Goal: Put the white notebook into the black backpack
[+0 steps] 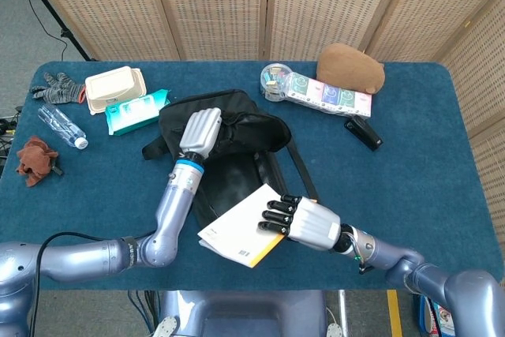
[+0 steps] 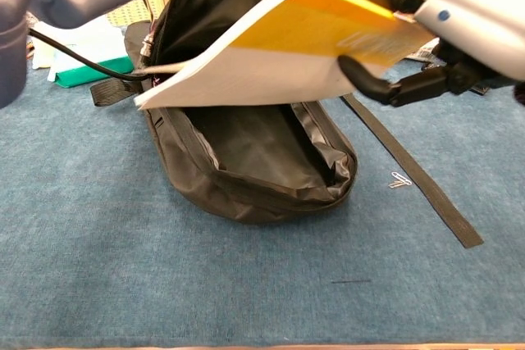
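The black backpack (image 1: 237,151) lies in the middle of the blue table, its mouth (image 2: 262,149) open toward me. My left hand (image 1: 200,130) grips the backpack's upper flap and holds it lifted. The white notebook (image 1: 237,226) with its yellow back (image 2: 328,26) hangs tilted above the open mouth, its free corner low at the left. My right hand (image 1: 304,221) holds the notebook by its right edge, fingers (image 1: 276,212) on top, thumb (image 2: 377,88) underneath.
A backpack strap (image 2: 410,174) trails to the right beside a small paper clip (image 2: 400,179). Along the table's back stand a food box (image 1: 115,87), wipes pack (image 1: 136,108), a brown pouch (image 1: 350,67) and a stapler (image 1: 363,132). A bottle (image 1: 61,125) lies left.
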